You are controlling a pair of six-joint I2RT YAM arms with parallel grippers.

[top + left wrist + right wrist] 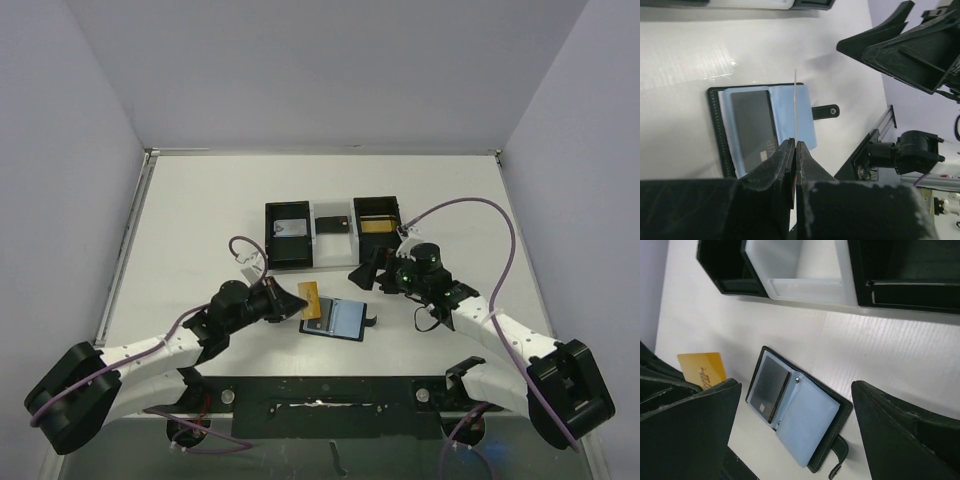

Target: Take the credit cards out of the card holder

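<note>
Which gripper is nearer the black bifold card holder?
Left: the left gripper pinches a thin gold card beside the card holder; the right gripper hovers open past its far corner.

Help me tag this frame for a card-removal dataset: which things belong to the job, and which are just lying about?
Job:
- card holder, lying open
- gold card, pinched by the left gripper
- dark card in the holder's pocket

Lying about:
- left black box
- right black box
- small black rectangle between them

Open card holder [335, 320]; gold card [312, 298] beside
</note>
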